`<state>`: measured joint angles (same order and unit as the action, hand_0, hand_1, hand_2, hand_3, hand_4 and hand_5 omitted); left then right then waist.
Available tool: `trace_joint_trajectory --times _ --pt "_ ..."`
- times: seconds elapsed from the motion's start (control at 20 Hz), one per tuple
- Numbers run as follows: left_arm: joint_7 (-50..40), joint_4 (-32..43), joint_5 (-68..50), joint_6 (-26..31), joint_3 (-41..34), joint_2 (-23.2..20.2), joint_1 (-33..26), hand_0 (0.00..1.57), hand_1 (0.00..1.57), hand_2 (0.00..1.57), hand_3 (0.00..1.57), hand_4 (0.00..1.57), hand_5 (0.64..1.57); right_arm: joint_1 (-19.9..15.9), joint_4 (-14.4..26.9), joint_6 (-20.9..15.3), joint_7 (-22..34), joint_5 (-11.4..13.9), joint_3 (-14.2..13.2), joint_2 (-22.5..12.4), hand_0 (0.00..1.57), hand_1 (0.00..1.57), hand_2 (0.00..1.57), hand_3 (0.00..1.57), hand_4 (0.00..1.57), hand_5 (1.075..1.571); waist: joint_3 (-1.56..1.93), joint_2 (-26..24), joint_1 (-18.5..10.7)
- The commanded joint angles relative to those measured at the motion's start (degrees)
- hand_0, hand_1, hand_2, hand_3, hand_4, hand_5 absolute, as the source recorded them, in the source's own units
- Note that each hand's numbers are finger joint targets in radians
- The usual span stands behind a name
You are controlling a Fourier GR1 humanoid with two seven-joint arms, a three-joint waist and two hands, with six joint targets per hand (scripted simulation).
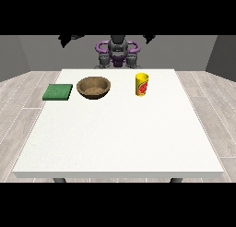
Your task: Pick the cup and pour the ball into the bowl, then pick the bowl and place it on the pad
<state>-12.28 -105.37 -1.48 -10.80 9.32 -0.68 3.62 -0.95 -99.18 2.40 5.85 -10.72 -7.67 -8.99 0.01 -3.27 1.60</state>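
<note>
At the view's left a hand (70, 38) is raised high beside the robot (117, 51), well apart from everything on the white table (120, 134); it shows only as a dark shape, so whether it is open or closed cannot be told. Below, along the table's far part, a green pad (58, 92) lies flat, a brown bowl (93, 87) sits just beside it, and a yellow cup (142, 84) stands upright further right, holding nothing that can be seen. The hand at the view's right (149, 38) is likewise lifted far above the cup, its state unreadable.
</note>
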Motion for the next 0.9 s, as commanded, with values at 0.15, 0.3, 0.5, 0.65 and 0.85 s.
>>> trace_joint_trajectory --times 0.15,0.3,0.5,0.65,0.85 --pt "7.80 7.73 -1.23 3.46 -7.05 -3.24 7.63 0.00 0.00 0.00 0.00 0.00 1.493 -4.94 5.35 1.63 -7.23 0.58 -2.01 -0.68 0.00 0.00 0.00 0.00 0.28 1.569 -0.01 7.59 -0.26" --pt "14.23 14.03 0.34 3.22 -9.25 -3.91 11.19 0.00 0.00 0.00 0.00 0.00 1.480 -7.80 5.54 -0.30 -7.66 2.69 -1.13 -0.18 0.00 0.00 0.00 0.00 0.22 1.570 -0.03 10.96 0.94" --pt "20.10 20.67 -1.00 4.78 -12.69 -5.13 14.73 0.00 0.00 0.00 0.00 0.00 1.465 -11.15 8.66 -0.16 -10.19 2.58 -2.11 -0.57 0.00 0.00 0.00 0.00 0.19 1.571 -0.04 14.05 1.03" --pt "31.12 27.89 0.11 4.53 -12.56 -2.87 10.52 0.00 0.00 0.00 0.00 0.00 1.464 -9.47 7.40 2.47 -11.03 1.32 -1.94 -1.16 0.00 0.00 0.00 0.00 0.18 1.571 -0.05 14.20 2.77" --pt "33.14 34.20 0.51 4.38 -14.08 -3.47 14.36 0.00 0.00 0.00 0.00 0.00 1.486 -15.70 13.71 4.46 -11.51 -2.44 -7.81 -5.70 0.00 0.00 0.00 0.00 0.19 1.571 -0.02 15.47 1.42"
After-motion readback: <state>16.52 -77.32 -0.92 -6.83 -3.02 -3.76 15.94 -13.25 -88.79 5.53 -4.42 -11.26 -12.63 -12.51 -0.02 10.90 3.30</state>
